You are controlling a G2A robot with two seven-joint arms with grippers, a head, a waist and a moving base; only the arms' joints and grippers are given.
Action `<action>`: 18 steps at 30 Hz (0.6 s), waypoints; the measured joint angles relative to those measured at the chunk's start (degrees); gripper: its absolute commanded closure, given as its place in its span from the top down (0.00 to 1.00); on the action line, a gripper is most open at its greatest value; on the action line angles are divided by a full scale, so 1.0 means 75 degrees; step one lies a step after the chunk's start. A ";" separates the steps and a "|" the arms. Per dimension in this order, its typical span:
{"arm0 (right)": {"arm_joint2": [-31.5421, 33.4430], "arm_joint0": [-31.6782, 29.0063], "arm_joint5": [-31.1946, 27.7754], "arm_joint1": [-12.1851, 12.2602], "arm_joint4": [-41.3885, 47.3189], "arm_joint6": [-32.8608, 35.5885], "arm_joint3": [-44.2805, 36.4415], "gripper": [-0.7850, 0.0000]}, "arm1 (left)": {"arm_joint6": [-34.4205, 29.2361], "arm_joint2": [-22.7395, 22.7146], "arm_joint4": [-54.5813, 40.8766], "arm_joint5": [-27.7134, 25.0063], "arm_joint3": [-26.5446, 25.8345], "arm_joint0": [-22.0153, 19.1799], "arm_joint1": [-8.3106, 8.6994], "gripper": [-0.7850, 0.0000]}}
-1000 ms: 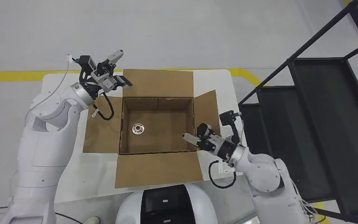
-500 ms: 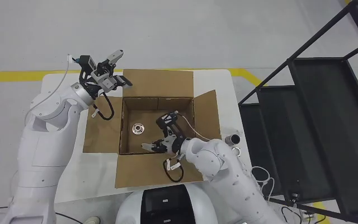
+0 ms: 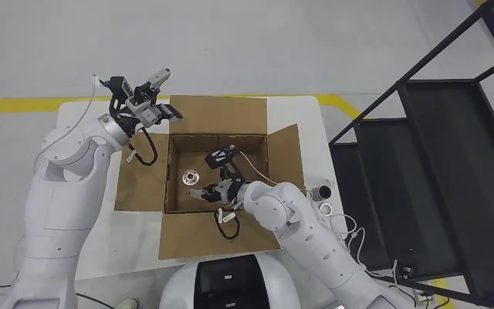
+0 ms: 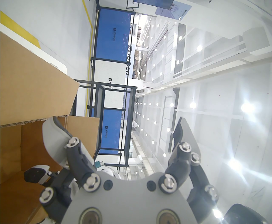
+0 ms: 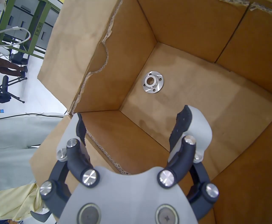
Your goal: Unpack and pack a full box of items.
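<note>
Lying beyond right jaws: flange point(image 5: 152, 81)

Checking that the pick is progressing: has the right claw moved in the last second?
Yes. The right claw has travelled from the box's right wall across the inside toward the metal flange.

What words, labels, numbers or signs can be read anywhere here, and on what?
Cardboard box: no print.
Metal flange: no marking.
Left hand, right hand: none.
Blue panels: white logo lettering, turned sideways; a brand mark, left unquoted.
Green frame: lettering too small to read surely.
Hanging poster: too small to read.
</note>
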 measured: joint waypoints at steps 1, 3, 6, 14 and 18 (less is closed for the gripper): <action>0.0000 0.0000 0.0000 0.0000 0.0000 0.0000 0.0000 1.00 | 0.0000 0.0000 0.0000 0.0000 0.0000 0.0000 0.0000 1.00; 0.0000 0.0000 0.0000 0.0000 0.0000 0.0000 0.0000 1.00 | 0.0000 0.0000 0.0000 0.0000 0.0000 0.0000 0.0000 1.00; 0.0000 0.0000 0.0000 0.0000 0.0000 0.0000 0.0000 1.00 | 0.0000 0.0000 0.0000 0.0000 0.0000 0.0000 0.0000 1.00; -0.0212 0.0207 -0.0274 -0.0040 -0.0015 -0.0121 0.0140 1.00 | 0.0000 0.0000 0.0000 0.0000 0.0000 0.0000 0.0000 1.00; -0.0945 0.1125 -0.0454 -0.0253 -0.0231 -0.0249 0.0936 1.00 | 0.0000 0.0000 0.0000 0.0000 0.0000 0.0000 0.0000 1.00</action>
